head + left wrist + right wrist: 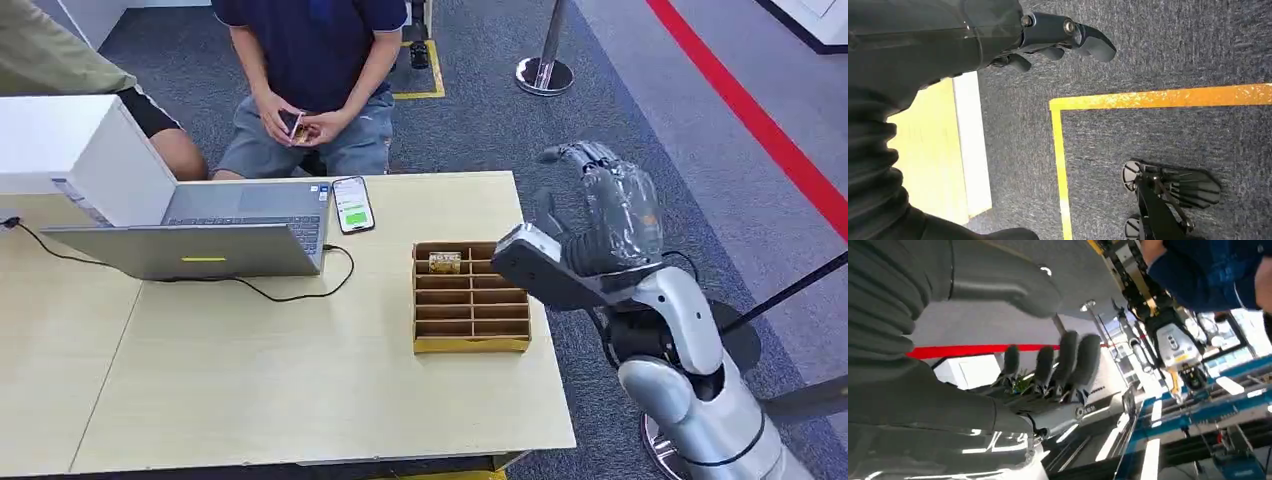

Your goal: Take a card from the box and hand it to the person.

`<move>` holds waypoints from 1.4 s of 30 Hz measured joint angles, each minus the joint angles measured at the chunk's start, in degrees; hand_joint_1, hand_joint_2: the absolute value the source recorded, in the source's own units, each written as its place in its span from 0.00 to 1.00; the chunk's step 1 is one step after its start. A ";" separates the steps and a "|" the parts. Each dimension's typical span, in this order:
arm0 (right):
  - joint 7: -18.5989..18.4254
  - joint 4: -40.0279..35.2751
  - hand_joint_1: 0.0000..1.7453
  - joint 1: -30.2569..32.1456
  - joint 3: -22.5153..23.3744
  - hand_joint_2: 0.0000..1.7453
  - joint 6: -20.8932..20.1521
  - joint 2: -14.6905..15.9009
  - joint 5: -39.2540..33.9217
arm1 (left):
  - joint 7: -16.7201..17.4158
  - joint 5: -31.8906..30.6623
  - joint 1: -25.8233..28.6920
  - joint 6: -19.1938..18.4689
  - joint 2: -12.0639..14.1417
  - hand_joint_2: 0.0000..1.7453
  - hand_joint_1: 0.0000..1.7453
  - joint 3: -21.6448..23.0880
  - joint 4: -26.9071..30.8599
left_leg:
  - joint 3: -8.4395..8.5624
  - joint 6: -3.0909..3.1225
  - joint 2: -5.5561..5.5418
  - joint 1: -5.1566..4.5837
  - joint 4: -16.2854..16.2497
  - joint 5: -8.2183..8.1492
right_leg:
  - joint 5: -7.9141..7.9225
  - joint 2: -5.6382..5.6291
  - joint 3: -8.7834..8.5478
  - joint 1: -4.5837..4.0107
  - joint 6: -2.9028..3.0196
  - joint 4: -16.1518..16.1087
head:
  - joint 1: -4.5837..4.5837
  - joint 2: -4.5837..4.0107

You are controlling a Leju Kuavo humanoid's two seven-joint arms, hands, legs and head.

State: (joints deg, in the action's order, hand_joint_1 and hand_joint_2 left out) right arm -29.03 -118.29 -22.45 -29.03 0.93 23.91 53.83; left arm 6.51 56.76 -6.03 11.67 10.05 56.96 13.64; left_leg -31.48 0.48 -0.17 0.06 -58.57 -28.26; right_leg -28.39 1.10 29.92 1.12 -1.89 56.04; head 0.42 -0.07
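Sitting at the far left of the tabletop [250, 380] is a white box-like block, and just beside it an open laptop [215, 240] with a black cable trailing toward the middle. A phone [352, 204] with a lit screen lies next to the laptop's far corner. Behind the tabletop a person [315, 80] sits facing the robot, holding something small in both hands at the lap.

Right of centre, near the tabletop's right edge, stands the box [470, 297], a shallow cardboard tray divided into two columns of slots. Its long axis runs away from the robot toward the person. One card [445, 262] stands in the farthest slot of the left column; the other slots look empty.

Farther right, the right hand [612, 215] is raised beyond the tabletop's edge, above and to the right of the box. Its fingers [1068, 362] are apart and only loosely bent, and they hold nothing. The card lies to the left of this hand and below it, so the hand would need to travel left and down.

The left hand [1058, 35] hangs over the carpet with its fingers partly bent and nothing in them, so the right hand is judged the nearer.
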 joint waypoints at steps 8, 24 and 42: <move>-5.61 4.20 0.80 -4.02 -6.14 1.00 -6.97 -1.60 1.36 | 0.61 0.28 0.04 0.07 -0.39 1.00 0.00 0.00 0.00 | -0.02 0.00 -0.02 0.00 0.00 0.00 | 0.00 0.03 0.02 0.00 0.00 0.00 | -0.02 0.00; -9.02 13.68 0.48 -9.03 -13.96 1.00 -16.69 -5.07 2.77 | 0.63 0.42 0.02 0.09 -0.83 1.00 0.00 0.00 -0.13 | -0.05 0.00 -0.02 0.02 0.00 0.01 | 0.00 0.02 0.04 -0.02 0.00 0.00 | -0.02 0.00; -7.97 23.56 0.59 -11.40 -17.31 1.00 -15.90 -7.28 1.20 | 0.96 0.42 0.04 -0.11 -0.85 1.00 0.00 0.00 -0.13 | -0.05 -0.01 -0.01 0.02 0.00 0.01 | 0.00 0.01 0.05 -0.02 0.00 0.00 | -0.02 0.00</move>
State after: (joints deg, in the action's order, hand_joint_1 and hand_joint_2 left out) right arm -37.00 -94.73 -33.85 -46.34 -14.97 16.63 55.04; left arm 7.48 57.18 -5.99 11.56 9.20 56.96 13.51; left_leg -31.53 0.48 -0.18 0.09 -58.57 -28.26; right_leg -28.39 1.11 29.97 1.10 -1.89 56.04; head 0.39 -0.07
